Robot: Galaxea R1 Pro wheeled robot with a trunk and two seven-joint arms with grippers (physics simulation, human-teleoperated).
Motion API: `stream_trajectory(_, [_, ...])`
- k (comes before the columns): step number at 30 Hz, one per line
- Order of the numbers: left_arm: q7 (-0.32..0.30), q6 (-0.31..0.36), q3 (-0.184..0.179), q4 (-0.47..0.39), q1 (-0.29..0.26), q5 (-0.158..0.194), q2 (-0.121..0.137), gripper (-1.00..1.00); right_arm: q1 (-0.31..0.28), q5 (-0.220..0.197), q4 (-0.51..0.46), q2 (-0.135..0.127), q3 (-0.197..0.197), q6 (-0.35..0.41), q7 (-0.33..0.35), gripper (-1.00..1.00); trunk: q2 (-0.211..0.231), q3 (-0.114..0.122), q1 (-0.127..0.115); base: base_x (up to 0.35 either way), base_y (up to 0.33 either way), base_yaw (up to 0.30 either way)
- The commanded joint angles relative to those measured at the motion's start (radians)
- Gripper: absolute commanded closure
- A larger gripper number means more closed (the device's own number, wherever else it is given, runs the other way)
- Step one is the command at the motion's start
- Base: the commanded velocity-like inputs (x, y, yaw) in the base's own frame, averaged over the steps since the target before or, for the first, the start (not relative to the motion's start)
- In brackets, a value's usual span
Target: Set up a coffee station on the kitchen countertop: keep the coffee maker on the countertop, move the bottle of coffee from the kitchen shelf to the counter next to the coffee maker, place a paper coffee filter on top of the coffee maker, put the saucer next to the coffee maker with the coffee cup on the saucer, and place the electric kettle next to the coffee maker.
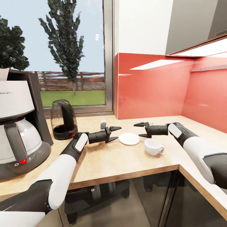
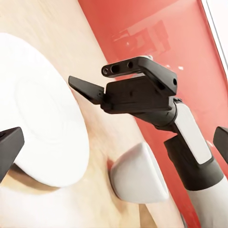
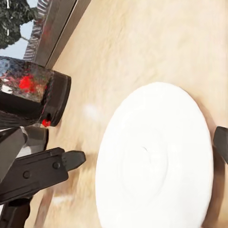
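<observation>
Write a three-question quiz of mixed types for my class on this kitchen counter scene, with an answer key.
1. True or false: the coffee cup sits on the saucer.
2. Multiple choice: what stands between the coffee maker and the left hand? A) the electric kettle B) a toaster C) a bowl
3. Fill in: both hands, left and right hand, are open and holding ____.

Key
1. False; it stands on the countertop beside the saucer.
2. A
3. nothing
</observation>
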Motion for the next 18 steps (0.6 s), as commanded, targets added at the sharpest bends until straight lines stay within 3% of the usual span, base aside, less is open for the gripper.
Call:
stream_trajectory(1, [-0.005,0.004,0.006,0.000,-0.001,-0.007,-0.001,-1.00,-0.001,0.005,0.001,0.000,0.004,0.001,0.009,-1.00,-0.001,-0.001,0.000,0.000,0.000,0.000])
stream_trajectory(18, [0.002,0.004,0.001,-0.007,-0.019,-0.009,-0.001,-1.00,-0.001,0.005,0.003,0.008,0.004,0.001,0.008,-1.00,-0.001,-0.001,0.000,0.000,0.000,0.000])
